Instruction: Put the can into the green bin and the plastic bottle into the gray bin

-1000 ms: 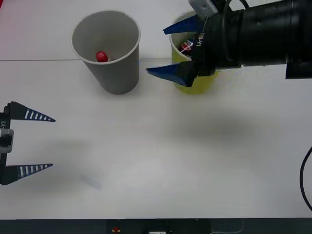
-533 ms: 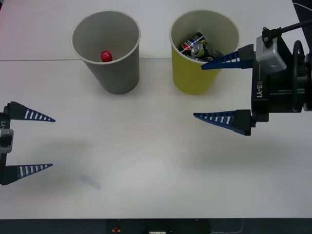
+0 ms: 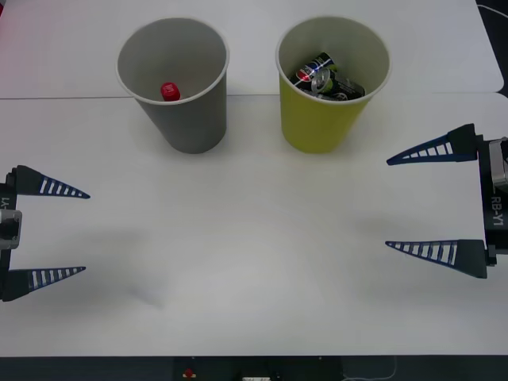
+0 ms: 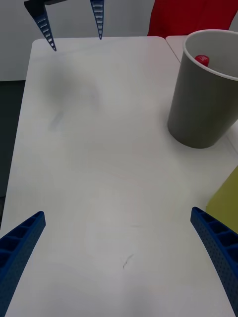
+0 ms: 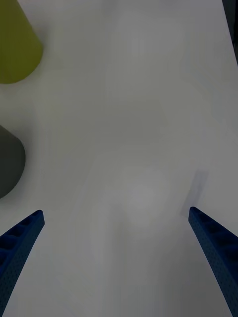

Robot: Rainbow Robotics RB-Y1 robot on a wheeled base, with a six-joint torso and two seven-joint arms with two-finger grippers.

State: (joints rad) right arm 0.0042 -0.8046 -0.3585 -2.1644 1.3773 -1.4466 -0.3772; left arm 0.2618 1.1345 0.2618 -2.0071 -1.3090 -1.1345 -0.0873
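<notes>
White tabletop spreads bare across the middle, with both bins at twelve o'clock. From where I stand the sorting looks finished: the can lies inside the green bin, and the plastic bottle shows its red cap down in the gray bin. Out at three o'clock, the right gripper hangs spread wide and empty; the left gripper waits at nine, equally wide and empty. I'd guess only parking remains, with plenty of clear room, bins well apart from both.
</notes>
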